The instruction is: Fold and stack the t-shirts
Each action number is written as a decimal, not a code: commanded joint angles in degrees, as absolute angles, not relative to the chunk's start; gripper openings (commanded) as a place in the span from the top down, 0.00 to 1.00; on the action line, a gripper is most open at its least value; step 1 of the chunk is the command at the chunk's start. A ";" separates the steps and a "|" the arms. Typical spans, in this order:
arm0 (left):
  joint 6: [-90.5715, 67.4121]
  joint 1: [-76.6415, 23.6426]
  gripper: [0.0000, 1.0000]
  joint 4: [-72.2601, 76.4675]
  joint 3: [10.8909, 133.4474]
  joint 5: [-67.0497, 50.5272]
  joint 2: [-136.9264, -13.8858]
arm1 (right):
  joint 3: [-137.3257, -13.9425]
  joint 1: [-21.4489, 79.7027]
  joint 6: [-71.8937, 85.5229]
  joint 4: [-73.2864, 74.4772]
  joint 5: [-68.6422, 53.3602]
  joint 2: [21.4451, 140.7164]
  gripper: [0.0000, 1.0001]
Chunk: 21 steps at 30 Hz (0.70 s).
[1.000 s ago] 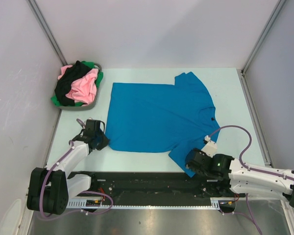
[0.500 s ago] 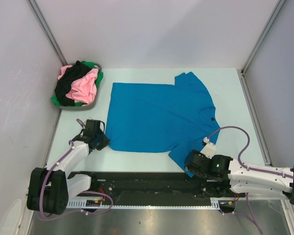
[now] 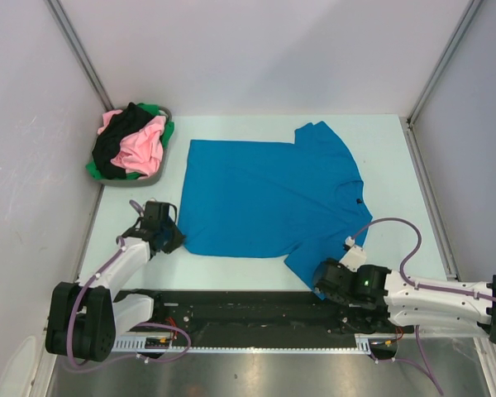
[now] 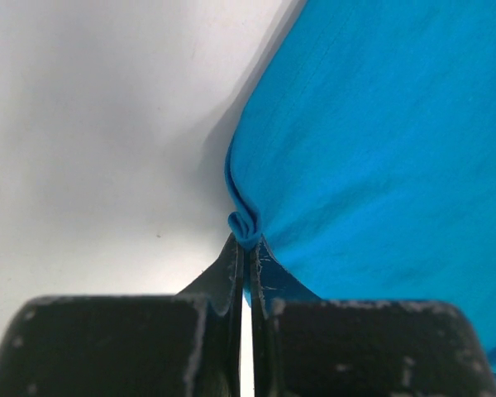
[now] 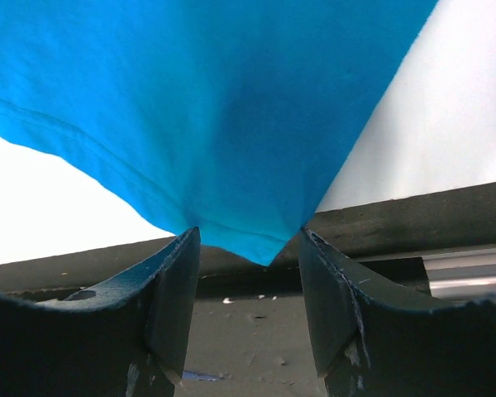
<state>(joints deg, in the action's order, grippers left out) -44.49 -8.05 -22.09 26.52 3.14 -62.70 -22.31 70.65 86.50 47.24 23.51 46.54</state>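
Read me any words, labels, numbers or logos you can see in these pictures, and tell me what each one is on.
No text can be read in any view.
The blue t-shirt is plain, with no print.
The small dark tag at its collar is too small to read.
The heaped shirts and the grey basket holding them show no lettering.
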 commanded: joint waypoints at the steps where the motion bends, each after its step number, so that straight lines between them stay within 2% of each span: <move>1: -43.33 -7.47 1.00 -22.15 28.74 2.81 -62.75 | -20.92 71.10 88.95 46.94 24.96 46.49 0.44; 5: -43.24 -7.47 1.00 -22.32 29.00 2.90 -63.10 | -19.95 71.10 88.94 45.01 26.01 47.19 0.44; 8: -43.07 -7.47 1.00 -22.59 29.18 3.34 -63.11 | -19.78 71.19 89.12 44.12 26.19 48.42 0.52; 11: -43.07 -7.47 1.00 -22.59 29.18 3.60 -63.10 | -19.78 71.10 89.47 43.86 26.45 48.95 0.67; 12: -43.07 -7.47 1.00 -22.59 29.09 3.78 -63.19 | -19.78 71.02 89.47 43.86 26.72 49.04 0.81; 14: -43.15 -7.47 1.00 -22.67 28.92 4.22 -63.28 | -19.86 70.93 89.56 44.03 26.98 49.04 0.97; 15: -43.15 -7.47 1.00 -22.68 29.00 4.31 -63.28 | -19.95 70.75 89.47 44.12 27.07 48.96 1.00; 21: -43.07 -7.47 1.00 -23.99 30.93 3.69 -62.05 | -27.67 70.14 85.97 52.28 33.74 45.63 1.00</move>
